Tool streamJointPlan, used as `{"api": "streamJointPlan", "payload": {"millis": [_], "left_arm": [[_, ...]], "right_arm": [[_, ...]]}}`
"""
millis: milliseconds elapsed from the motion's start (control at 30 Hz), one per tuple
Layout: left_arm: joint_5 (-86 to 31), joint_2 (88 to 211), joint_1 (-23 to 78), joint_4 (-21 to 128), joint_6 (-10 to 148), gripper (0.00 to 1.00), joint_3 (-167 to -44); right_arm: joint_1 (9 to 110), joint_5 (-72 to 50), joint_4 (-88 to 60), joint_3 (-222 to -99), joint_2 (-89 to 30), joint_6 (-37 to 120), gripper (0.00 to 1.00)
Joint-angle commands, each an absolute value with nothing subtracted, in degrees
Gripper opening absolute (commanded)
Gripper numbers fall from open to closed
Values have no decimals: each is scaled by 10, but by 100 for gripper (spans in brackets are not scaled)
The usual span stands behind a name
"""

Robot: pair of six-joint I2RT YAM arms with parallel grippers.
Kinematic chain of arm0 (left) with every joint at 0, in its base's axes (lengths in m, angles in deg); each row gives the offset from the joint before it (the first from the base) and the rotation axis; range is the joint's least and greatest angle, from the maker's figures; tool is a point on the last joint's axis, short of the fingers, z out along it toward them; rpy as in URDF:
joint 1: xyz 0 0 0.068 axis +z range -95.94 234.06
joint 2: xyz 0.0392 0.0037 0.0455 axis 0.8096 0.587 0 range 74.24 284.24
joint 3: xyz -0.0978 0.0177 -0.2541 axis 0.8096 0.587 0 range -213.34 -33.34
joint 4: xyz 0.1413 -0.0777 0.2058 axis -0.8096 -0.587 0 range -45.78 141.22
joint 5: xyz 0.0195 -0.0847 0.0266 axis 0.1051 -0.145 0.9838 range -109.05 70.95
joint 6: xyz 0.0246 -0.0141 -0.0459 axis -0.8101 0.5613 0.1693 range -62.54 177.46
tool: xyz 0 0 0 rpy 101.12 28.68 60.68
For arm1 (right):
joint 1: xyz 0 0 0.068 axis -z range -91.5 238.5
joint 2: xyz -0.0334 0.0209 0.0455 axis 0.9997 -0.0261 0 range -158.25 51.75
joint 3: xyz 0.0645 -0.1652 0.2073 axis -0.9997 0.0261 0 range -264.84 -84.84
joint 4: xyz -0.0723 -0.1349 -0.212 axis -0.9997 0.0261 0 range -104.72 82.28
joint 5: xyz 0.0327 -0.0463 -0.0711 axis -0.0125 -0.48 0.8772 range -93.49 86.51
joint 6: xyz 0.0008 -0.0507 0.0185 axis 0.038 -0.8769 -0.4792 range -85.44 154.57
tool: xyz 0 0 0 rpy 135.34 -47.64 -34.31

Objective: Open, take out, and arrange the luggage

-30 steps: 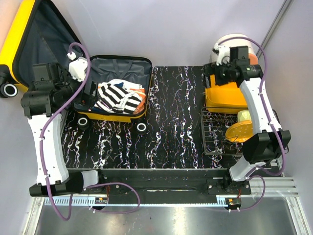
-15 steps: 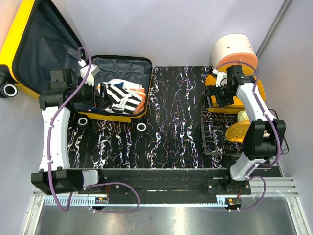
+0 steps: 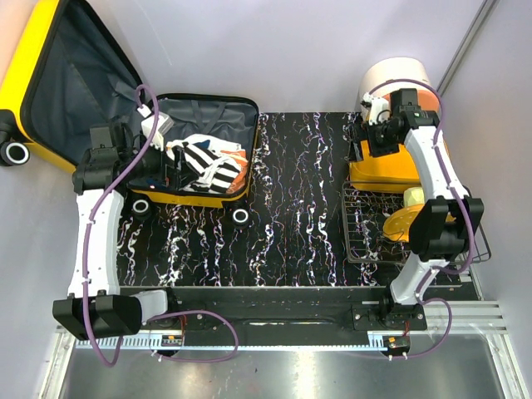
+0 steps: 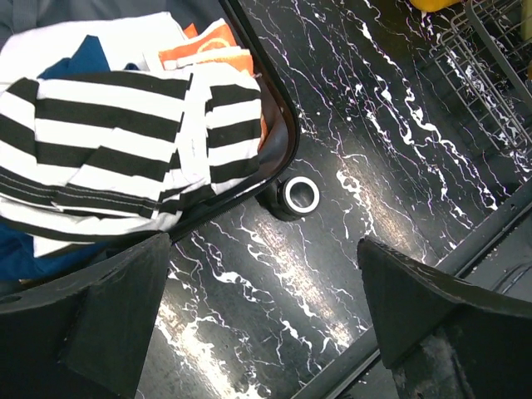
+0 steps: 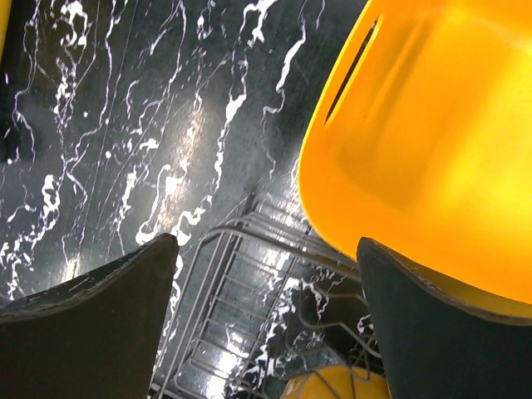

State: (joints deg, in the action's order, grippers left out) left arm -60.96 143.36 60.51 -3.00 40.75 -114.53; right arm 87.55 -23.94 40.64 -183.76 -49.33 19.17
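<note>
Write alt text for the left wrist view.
The open luggage holds a black-and-white striped garment over blue and orange clothes, one wheel resting on the black marbled table. The left arm's fingers stand open and empty in the foreground.

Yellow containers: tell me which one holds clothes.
The suitcase on the left: its lid is open and a striped garment is piled inside. The basket on the right shows only bare yellow plastic.
</note>
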Motion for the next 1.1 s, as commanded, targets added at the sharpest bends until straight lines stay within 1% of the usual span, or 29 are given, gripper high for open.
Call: {"api": "streamJointPlan", "payload": {"millis": [0,67,200,333,433,600,667,800,900,1067], "left_arm": [[-615,1438,600,17,382,99,-1152],[-609,1439,600,22,377,99,-1147],[-597,1432,600,56,389,99,-1116],[-596,1436,600,76,417,99,-1100],[-586,1444,600,78,426,99,-1105],[-579,1463,599,77,428,99,-1104],[-577,1473,599,78,430,99,-1107],[-574,1493,598,82,439,99,-1115],[-568,1505,598,86,436,99,-1121],[-560,1530,595,75,414,99,-1139]], "right_arm": [[882,-222,399,-1892,-555,187,98],[909,-236,402,-1905,-585,192,97],[917,-282,437,-1884,-599,205,94],[917,-348,429,-1770,-540,231,90],[916,-379,422,-1737,-510,245,90],[916,-398,418,-1720,-502,261,89],[916,-387,402,-1719,-501,258,91],[916,-373,381,-1744,-523,266,93],[911,-388,363,-1760,-549,281,91],[858,-412,328,-1762,-560,309,91]]}}
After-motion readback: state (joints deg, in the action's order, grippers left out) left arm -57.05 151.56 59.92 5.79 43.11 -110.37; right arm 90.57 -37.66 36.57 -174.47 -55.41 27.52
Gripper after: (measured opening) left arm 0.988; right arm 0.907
